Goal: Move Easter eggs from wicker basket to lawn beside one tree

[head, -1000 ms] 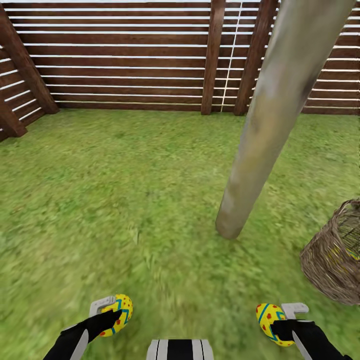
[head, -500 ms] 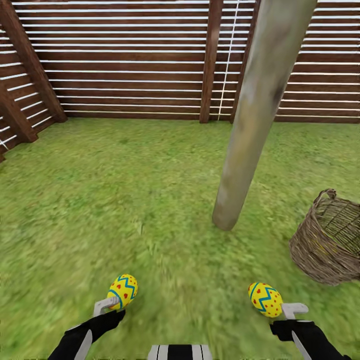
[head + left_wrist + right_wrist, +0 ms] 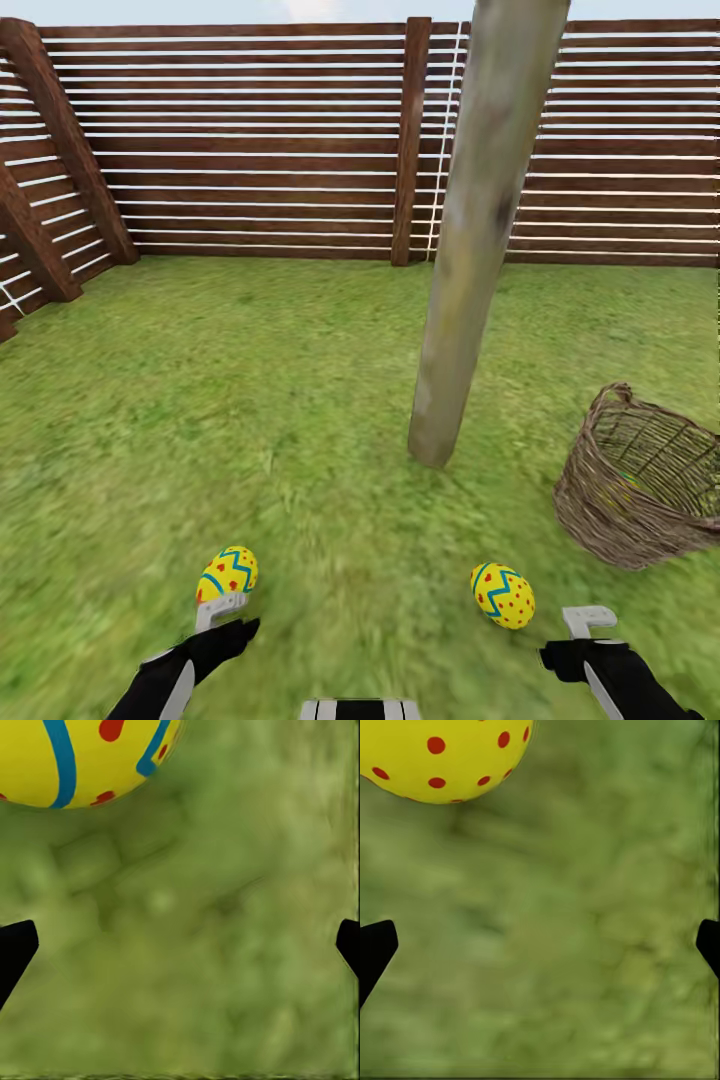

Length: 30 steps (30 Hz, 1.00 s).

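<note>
From the head camera, I have two eggs lying on the lawn (image 3: 250, 400): the left egg (image 3: 227, 574) just ahead of my left claw (image 3: 222, 609), the right egg (image 3: 502, 594) beside my right claw (image 3: 590, 620), both short of the tree (image 3: 470, 250). The basket (image 3: 640, 490) sits to the tree's right; a bit of yellow shows the third egg is inside. To do this well, I'd back straight off without nudging either egg. The fence (image 3: 250, 140) closes the corner behind. At the left wrist, the fingers (image 3: 15, 949) stand wide apart, released, egg (image 3: 82, 757) beyond them. At the right wrist, likewise released, its egg (image 3: 446, 754) clear on flat mottled grass.
</note>
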### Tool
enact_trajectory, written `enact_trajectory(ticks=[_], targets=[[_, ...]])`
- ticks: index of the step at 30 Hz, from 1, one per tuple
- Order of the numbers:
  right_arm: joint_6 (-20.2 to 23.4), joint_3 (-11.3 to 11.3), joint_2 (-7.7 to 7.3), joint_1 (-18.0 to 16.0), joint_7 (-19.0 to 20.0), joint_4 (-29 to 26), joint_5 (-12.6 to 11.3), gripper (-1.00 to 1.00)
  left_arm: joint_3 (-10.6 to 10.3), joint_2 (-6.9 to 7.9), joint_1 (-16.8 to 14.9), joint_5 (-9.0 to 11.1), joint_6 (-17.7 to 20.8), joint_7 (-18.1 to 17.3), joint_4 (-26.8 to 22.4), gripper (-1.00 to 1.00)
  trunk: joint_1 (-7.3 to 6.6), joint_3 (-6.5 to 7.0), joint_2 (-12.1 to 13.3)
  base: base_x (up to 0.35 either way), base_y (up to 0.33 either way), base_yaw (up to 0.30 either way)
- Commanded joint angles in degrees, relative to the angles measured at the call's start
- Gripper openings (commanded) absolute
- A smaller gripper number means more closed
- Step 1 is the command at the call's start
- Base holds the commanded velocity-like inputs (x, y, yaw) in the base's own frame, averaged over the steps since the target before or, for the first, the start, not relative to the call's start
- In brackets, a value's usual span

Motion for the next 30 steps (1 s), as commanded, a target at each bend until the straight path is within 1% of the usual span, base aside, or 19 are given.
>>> enact_trajectory(ticks=[1,3,6,8,12,13,30], targets=[[0.21,0.23,-0.03,-0.03,-0.16,-0.03,-0.38,1.00,0.30,-0.13,0.00,0.25,0.52,-0.31,0.02,1.00,-0.05,0.18,0.00,-0.190,-0.312,0.064],[0.21,0.23,-0.02,-0.03,-0.22,0.00,-0.38,1.00,0.28,-0.20,0.01,0.18,0.52,0.00,0.39,1.00,-0.11,0.65,0.02,-0.190,-0.312,0.156],[0.19,0.27,0.04,-0.03,-0.40,0.03,-0.37,1.00,0.27,-0.85,0.01,0.21,0.44,2.84,0.62,1.00,-0.18,1.39,0.06,-0.190,-0.312,0.230],[0.15,0.37,0.07,-0.03,-0.42,0.04,-0.36,1.00,0.27,-1.06,-0.01,0.21,0.43,3.21,0.63,1.00,-0.24,1.89,0.09,-0.190,-0.312,0.258],[0.02,2.30,0.06,-0.03,-0.58,0.07,-0.43,1.00,0.27,-1.15,0.00,0.21,0.43,3.37,0.64,1.00,-0.34,2.88,0.14,-0.190,-0.312,0.270],[-0.01,2.41,0.07,-0.03,-0.59,0.09,-0.44,1.00,0.27,-1.16,0.00,0.21,0.43,3.38,0.64,1.00,-0.36,3.13,0.16,-0.190,-0.312,0.274],[-0.05,2.60,0.00,-0.03,-0.49,0.13,-0.45,1.00,0.27,-1.20,0.01,0.21,0.52,3.20,0.64,1.00,-0.80,7.36,0.38,-0.190,-0.312,0.274]])
